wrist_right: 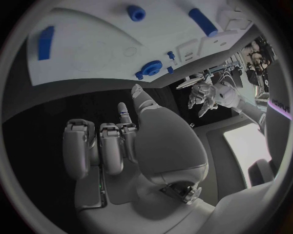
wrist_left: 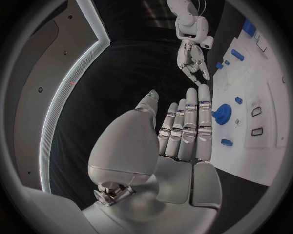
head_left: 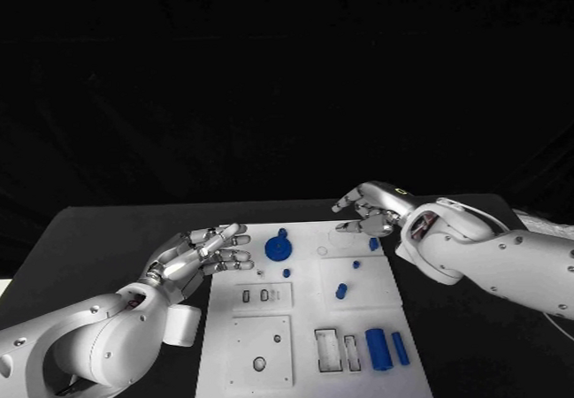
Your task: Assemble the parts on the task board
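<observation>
Currently, your left hand (head_left: pixel 197 253) hangs at the task board's (head_left: pixel 275 341) 10 o'clock edge, fingers straight and apart, holding nothing. Your right hand (head_left: pixel 371 211) sits at the board's 1 o'clock corner, fingers curled inward with nothing in them. On the board, the blue gear (head_left: pixel 279 246) lies at 12 o'clock, just beside the left fingertips. Two blue bars (head_left: pixel 386 348) lie near the 5 o'clock edge. Bare black table (head_left: pixel 104 238) runs along both long sides of the board.

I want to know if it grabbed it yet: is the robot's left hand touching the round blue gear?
Apart. In the head view the fingers of the left hand end short of the blue gear, with bare white task board between them.
</observation>
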You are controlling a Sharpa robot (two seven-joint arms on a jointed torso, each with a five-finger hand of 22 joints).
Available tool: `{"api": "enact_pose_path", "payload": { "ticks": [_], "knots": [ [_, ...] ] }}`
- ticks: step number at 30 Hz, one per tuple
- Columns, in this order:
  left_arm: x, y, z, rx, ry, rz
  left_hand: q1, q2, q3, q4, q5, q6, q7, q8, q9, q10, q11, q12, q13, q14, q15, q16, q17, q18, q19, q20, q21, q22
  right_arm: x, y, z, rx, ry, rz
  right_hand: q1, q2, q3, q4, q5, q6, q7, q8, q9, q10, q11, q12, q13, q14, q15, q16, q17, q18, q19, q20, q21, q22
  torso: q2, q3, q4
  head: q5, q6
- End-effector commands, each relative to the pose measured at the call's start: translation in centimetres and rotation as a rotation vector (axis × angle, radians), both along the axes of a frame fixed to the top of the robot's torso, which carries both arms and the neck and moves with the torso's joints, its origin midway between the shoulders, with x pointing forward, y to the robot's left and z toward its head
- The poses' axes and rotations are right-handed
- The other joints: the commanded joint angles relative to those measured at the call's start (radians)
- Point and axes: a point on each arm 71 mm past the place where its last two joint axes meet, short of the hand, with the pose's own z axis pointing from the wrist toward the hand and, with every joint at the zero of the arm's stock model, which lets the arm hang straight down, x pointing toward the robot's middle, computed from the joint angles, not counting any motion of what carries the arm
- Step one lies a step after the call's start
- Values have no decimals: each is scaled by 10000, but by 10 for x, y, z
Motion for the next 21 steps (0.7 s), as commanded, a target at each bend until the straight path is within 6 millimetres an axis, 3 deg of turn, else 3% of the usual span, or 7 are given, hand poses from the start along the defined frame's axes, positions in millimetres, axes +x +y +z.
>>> {"api": "enact_pose_path", "payload": {
  "ticks": [1,6,12,15,19,21],
  "knots": [
    [0,-1,1,-118,-63,-158,72,33,-2,-52,-43,-9,69,-63,1,-50,9,-36,1,-73,-26,-41,14,99,-64,35,39,-17,-3,-11,-6,1448,1705,916,146,-84,20,-195,178,-71,-17,-41,-10,731,64,-21,2259,940,64,-58,2172,16,78,79,-65,-6,17,65,-89,-47,39],
    [0,1,1,-106,-62,-127,83,39,3,-61,-45,-9,67,-63,1,-50,8,-37,1,-73,-27,-42,17,100,-65,35,41,-17,-5,-41,-12,1029,1877,519,70,-229,-64,-288,313,-205,0,-68,-36,732,77,-18,2262,948,89,-44,2207,10,87,97,-52,20,38,146,-156,-17,35],
    [2,1,0,-103,-53,-129,83,39,3,-61,-45,-9,67,-63,1,-50,8,-37,1,-73,-27,-42,17,100,-65,35,41,-17,-3,-55,-21,621,1992,167,-132,-325,-232,-292,370,-609,66,-71,-73,705,138,-67,2236,956,144,-31,2239,12,82,146,-57,8,46,216,-207,16,15],
    [2,1,0,-99,-48,-123,83,39,3,-61,-45,-9,67,-63,1,-50,8,-37,1,-73,-27,-42,17,100,-65,35,41,-17,-3,-57,-26,496,2095,92,-221,-330,-297,-259,376,-642,73,-56,-63,707,148,-60,2240,959,156,-25,2252,11,86,158,-52,18,37,207,-184,1,-16],
    [3,2,-1,-87,-46,-96,102,47,13,-78,-47,-8,66,-63,2,-47,6,-38,2,-73,-28,-43,23,101,-65,34,44,-17,-4,-59,-33,323,2202,61,-291,-324,-349,-228,394,-637,72,-40,-50,715,150,-43,2250,960,160,-22,2260,12,86,166,-52,15,49,245,-170,8,-31],
    [4,2,-1,-79,-46,-79,102,47,13,-78,-47,-8,66,-63,2,-47,6,-38,2,-73,-28,-43,23,101,-65,34,44,-17,-4,-59,-36,274,2228,38,-314,-319,-365,-217,401,-631,71,-35,-45,719,150,-36,2254,962,161,-19,2267,11,89,168,-48,23,50,246,-177,23,-38]
  ]
}}
